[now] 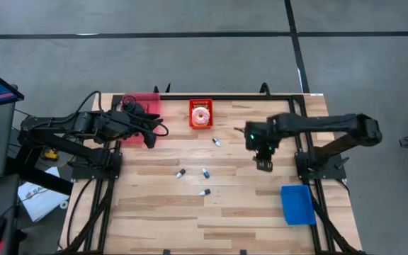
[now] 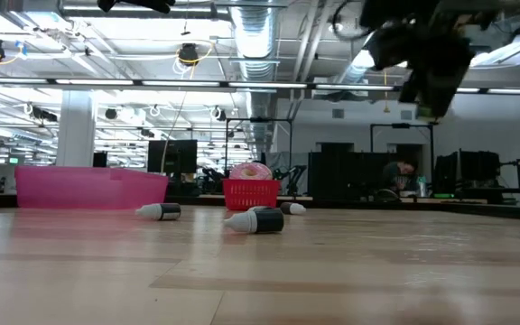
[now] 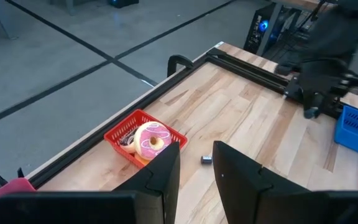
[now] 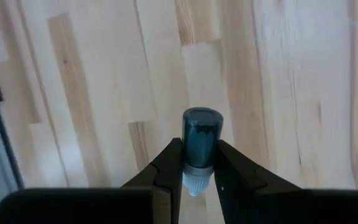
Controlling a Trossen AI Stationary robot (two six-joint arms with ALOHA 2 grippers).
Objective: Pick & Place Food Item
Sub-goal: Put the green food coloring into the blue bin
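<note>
Right gripper (image 4: 197, 171) raised above the bench (image 1: 246, 205), toward its right side and about midway between the far and near edges, its two fingers pressed against the sides of a small dark bottle (image 4: 200, 148) with a pale tip; the bottle's dark end projects forward past the fingertips, clear of the wood below. In the high view the same gripper (image 1: 263, 164) hangs at the end of the right arm, which reaches in from the bench's right edge.

Left gripper (image 3: 196, 163) held near the far left corner of the bench, fingers set a narrow gap apart with nothing between them. In the high view it (image 1: 149, 139) lies just beside the pink bin (image 1: 144, 101), which stands at the far edge.

Red basket (image 1: 201, 114) at the middle of the far edge, containing a doughnut (image 1: 200, 115) with pink icing (the only food item seen on the bench); the left wrist view shows the doughnut (image 3: 151, 139) resting tilted inside the basket (image 3: 124, 132).

Four further small bottles lie on their sides on the bare wood: one (image 1: 217, 141) near the basket, and three grouped toward the bench's centre (image 1: 180, 173), (image 1: 206, 172), (image 1: 204, 192), each apart from the others.

Blue tray (image 1: 297, 204) near the bench's right edge, toward the near side, well apart from the basket.
</note>
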